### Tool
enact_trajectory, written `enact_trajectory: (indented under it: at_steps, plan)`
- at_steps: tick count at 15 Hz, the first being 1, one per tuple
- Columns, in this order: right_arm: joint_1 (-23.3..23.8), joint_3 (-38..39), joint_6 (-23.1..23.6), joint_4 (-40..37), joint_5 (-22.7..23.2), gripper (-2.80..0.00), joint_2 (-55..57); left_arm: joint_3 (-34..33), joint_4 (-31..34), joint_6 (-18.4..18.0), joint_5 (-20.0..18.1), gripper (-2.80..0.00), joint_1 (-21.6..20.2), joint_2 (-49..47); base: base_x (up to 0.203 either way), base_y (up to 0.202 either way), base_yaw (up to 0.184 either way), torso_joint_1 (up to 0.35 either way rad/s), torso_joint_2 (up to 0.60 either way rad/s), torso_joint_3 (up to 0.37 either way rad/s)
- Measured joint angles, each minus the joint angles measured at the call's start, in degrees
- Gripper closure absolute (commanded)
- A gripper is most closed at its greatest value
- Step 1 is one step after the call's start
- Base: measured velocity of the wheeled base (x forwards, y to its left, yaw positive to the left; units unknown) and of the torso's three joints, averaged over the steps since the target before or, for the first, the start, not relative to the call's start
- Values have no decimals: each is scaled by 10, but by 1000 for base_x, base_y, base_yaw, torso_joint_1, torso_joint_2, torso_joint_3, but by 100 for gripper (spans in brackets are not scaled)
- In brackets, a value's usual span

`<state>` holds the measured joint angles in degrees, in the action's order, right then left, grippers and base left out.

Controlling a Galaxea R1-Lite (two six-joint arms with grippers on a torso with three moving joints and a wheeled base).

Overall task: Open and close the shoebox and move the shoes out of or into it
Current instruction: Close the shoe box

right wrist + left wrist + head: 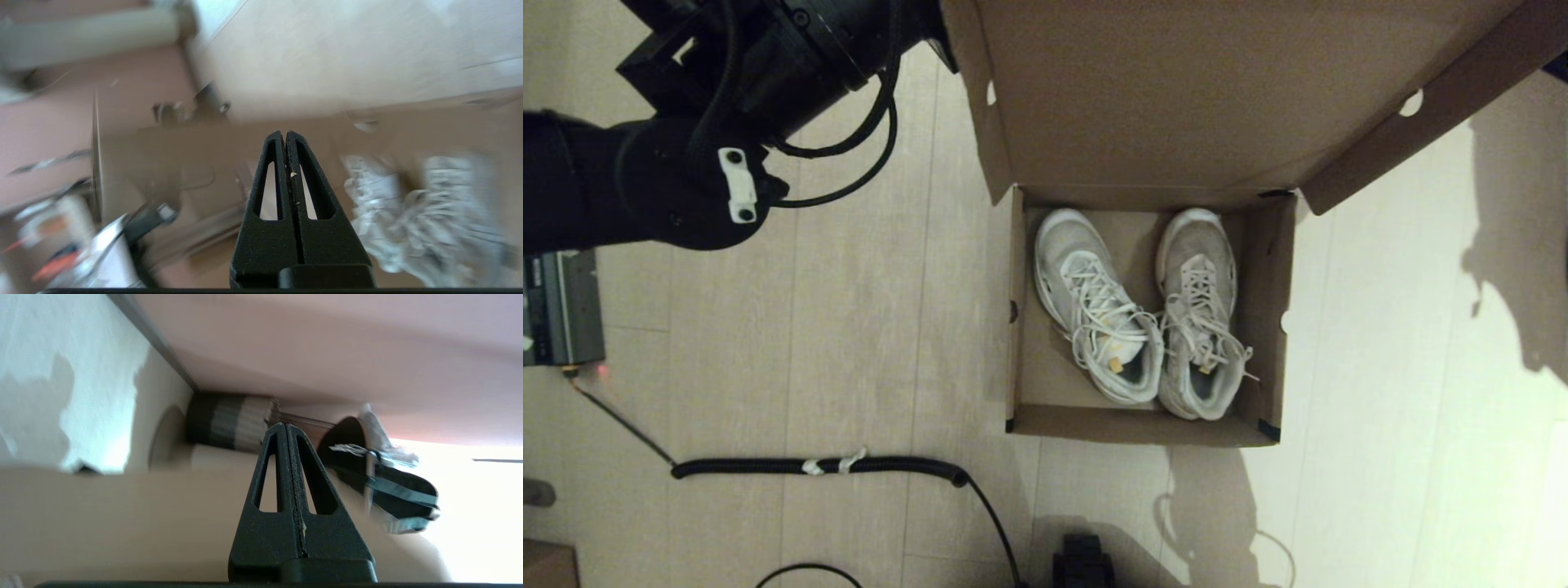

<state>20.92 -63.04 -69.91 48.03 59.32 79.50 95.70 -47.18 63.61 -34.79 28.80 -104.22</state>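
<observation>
Cardboard, plain and brown, makes up the large shoebox (1147,429) sitting open on the pale wood-plank floor (849,343), its hinged flap lid (1176,90) standing up at the far side. Inside lie the two off-white chunky-soled sneakers with white laces (1143,314), side by side and touching near the heels, long axes running from the near wall toward the lid, toes at the far end. The left claw (285,425) has its fingers pressed together on nothing; its arm is raised at the box's far-left corner, beside the lid's left edge, so it looks the nearer arm to the flap. The right claw (284,133) is likewise closed and empty, and its wrist view looks toward the sneakers and a box wall; the head view does not show it. Judging by this, either move is open: the box's rim is unobstructed from above, and bare floor lies to both sides. A black corrugated cable (817,466) lies on the floor at near left.
</observation>
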Motion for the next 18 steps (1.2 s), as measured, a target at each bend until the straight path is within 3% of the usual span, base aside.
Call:
enact_trajectory:
  at_steps: [8, 14, 16, 18]
  plan:
    - [133, 50, 1, 3, -3, 0, -77, -341, -5, -2, -29, 0, 76, 223, 0, 0, 0, 0, 0, 0]
    - [147, 115, 16, 0, -9, 0, -116, -583, 48, -2, -56, 0, 83, 422, 0, 0, 0, 0, 0, 0]
    - [146, 173, 60, 0, -24, 0, -115, -626, 57, -5, -59, 0, 54, 466, 0, 0, 0, 0, 0, 0]
    - [126, 253, 154, 0, -72, 0, -105, -641, 60, -35, -59, 0, 27, 486, 0, 0, 0, 0, 0, 0]
